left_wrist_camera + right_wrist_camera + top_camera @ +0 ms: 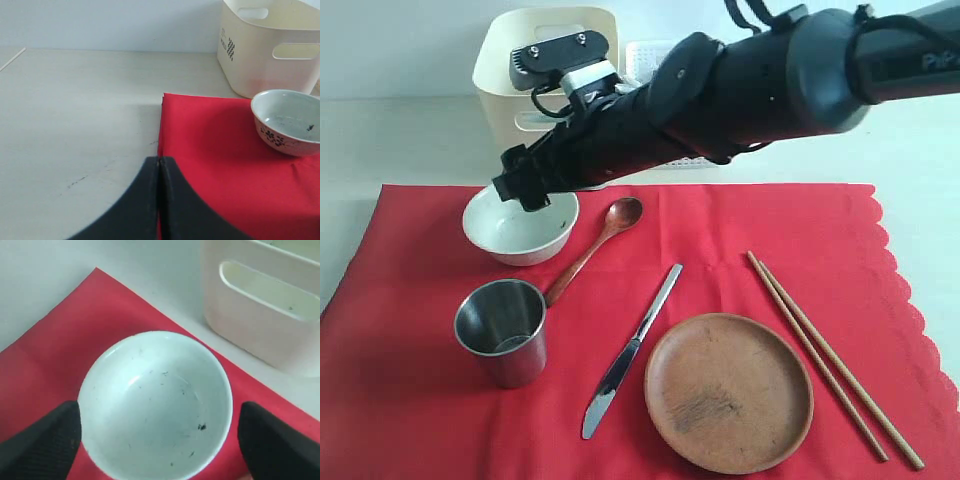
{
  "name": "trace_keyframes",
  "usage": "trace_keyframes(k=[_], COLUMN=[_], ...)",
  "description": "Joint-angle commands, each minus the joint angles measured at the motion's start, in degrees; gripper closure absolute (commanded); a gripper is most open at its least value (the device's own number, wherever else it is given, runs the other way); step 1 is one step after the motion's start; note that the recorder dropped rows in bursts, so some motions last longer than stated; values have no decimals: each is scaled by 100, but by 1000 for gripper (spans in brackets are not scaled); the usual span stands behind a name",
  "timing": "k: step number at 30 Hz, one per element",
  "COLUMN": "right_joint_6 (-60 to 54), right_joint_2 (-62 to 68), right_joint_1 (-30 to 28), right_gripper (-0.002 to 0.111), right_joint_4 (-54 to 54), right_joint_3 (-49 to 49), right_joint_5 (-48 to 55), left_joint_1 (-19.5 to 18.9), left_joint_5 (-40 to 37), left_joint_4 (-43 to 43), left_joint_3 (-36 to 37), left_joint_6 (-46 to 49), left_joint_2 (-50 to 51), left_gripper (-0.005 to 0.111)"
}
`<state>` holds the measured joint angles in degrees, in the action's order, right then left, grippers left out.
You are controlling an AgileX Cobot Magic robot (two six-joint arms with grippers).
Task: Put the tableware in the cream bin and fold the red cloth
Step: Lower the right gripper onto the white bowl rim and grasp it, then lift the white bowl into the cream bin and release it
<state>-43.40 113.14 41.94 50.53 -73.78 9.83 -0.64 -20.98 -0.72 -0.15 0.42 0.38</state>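
- 6 pieces of tableware lie on the red cloth (400, 390), and none is in the cream bin (495, 90), which stands just off the cloth's far-left edge. The step in hand looks like picking up the bowl (515, 240), the piece nearest the bin.
- The right gripper (160, 437) hangs over the bowl with its jaws spread wide, 1 finger outside each side of the rim, holding nothing. I cannot tell from the wrist view whether the fingers are already below the rim or above it.
- For a sound grip, I judge it should sink until the pads sit under the flared rim and stay centred so both pads meet the wall together. It should then close gently, because the glazed, curved wall could slip out of a high or lopsided pinch.
- The lift should go straight up before any swing. The wooden spoon (595, 250) lies just right of the bowl and the steel cup (502, 335) stands just near of it, both close enough to be knocked.
- The carry is short. It must clear the bin's tall wall, release low inside, and stay off the white lattice basket (650, 55) to the bin's right.
- The left gripper (160, 170) is clenched on nothing, held up by the cloth's left edge and apart from the bowl, and is best left there.
- The knife (630, 355), plate (728, 392) and chopsticks (830, 360) lie further right, out of the way. Folding has to wait until all 6 pieces are off the cloth.
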Motion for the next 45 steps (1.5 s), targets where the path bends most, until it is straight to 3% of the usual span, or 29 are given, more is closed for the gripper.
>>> trace_keyframes(k=[1,19,26,45], right_joint_6=[7,454,485,485], right_joint_2=[387,965,1135,1254], right_joint_1=[-77,-477,-477,-464], right_gripper=[27,27,27,27], right_joint_4=[-88,-129,-169,-145], right_joint_3=[-485,-943,-943,-943], right_joint_5=[-2,130,888,1035], left_joint_1=[-12,-12,-12,-12], left_joint_5=[75,75,75,75], left_joint_4=[10,10,10,10], left_joint_3=[15,15,15,15], left_joint_6=[6,19,19,19], left_joint_2=[-38,-38,-38,-38], left_gripper=[107,107,107,107])
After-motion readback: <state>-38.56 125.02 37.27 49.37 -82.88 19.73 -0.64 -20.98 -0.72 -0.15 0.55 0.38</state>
